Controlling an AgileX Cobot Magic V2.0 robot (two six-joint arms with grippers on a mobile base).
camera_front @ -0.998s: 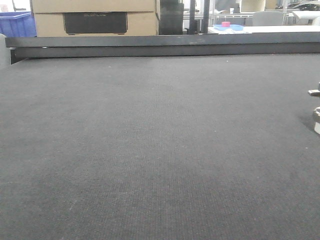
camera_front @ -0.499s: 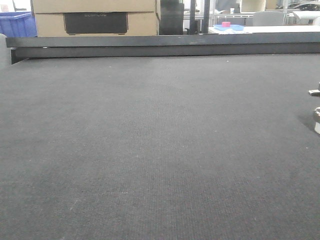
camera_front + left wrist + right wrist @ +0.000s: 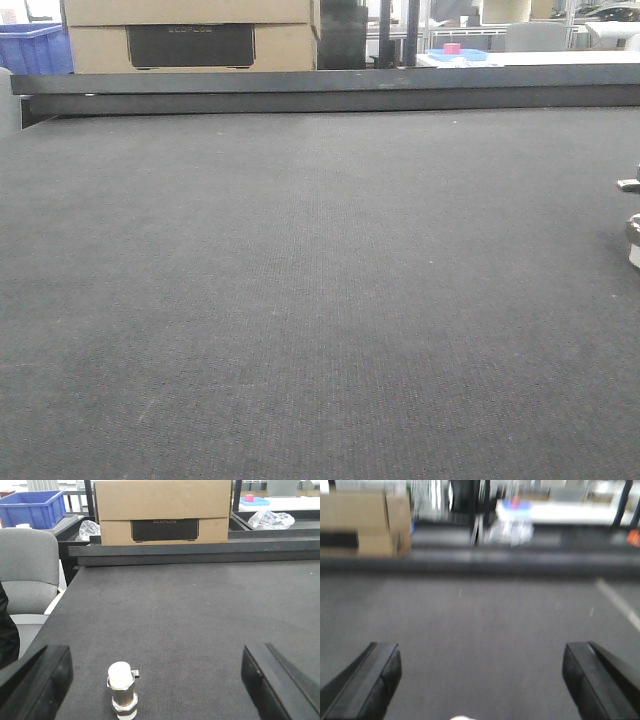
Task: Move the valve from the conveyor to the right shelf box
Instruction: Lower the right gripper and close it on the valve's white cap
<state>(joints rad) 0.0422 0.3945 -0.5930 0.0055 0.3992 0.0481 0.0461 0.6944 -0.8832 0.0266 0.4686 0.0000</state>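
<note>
Dark grey woven-fabric conveyor belt (image 3: 300, 280), long black rail (image 3: 330, 95) along far edge. Small white-capped metal valve (image 3: 122, 690) stands upright on belt at near left, not lifted. Jaws of left gripper (image 3: 157, 682) wide apart; valve sits between them, nearer the left finger, no contact. Jaws of right gripper (image 3: 480, 680) also wide, holding nothing; that view is blurred. Right shelf box not in view. Assessment: task at start. Grasp, lift, transfer and release all outstanding.
</note>
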